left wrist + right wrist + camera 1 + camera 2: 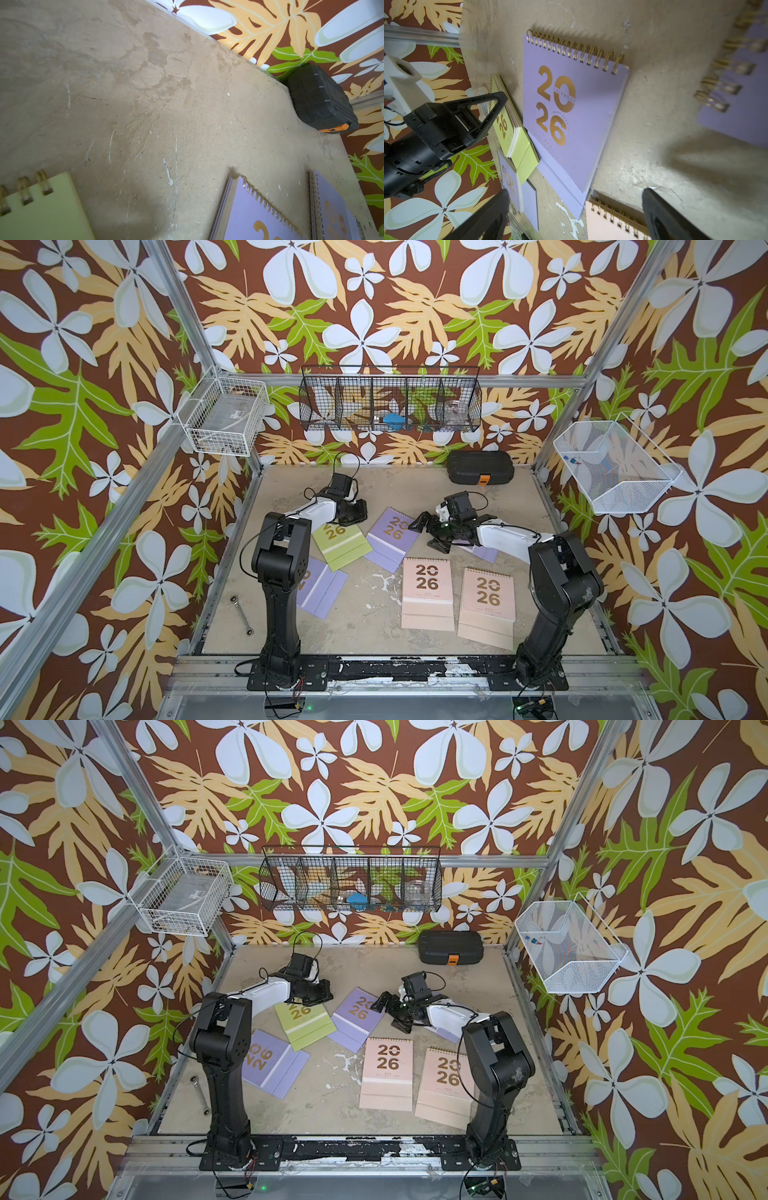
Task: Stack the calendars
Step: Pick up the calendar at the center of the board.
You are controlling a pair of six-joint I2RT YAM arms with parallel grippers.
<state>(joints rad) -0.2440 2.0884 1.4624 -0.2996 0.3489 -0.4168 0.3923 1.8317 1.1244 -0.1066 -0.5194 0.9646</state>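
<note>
Nothing's stacked yet as far as I can see. All six calendars lie flat and scattered on the worktop [374, 608].

Count is three lilac, two pale pink and one lime green:
- The lime green calendar [341, 546] and the middle lilac calendar [392, 537] lie edge to edge mid-worktop.
- A second lilac calendar [323, 590] is partly hidden by the left arm.
- The third lilac calendar [485, 552] is mostly buried under the right arm.
- At the front there's a pale pink calendar [428, 593] with another pale pink calendar [487, 601] just beside it.

The right gripper [428, 533] has its jaws spread as wide as they go, with nothing in them. It's low and pointed at the middle lilac one. The left gripper [356, 514] has its jaws fully closed at the spiral end of the green one. I can't tell if it's touching it.

My read is that this is the very first pick. These things are thin and flat on the surface, so the next move probably needs a jaw worked under an edge or onto the spiral. The left could maybe pin or nudge. Then the calendar gets carried onto another one and squared up.

Other stuff:
- one black case [480, 467] with an orange latch at the back
- one wrench [242, 613] front left
- three baskets on the walls: a white wire basket [222, 416], a long black wire basket [390, 400] and a white mesh basket [615, 467]
</note>
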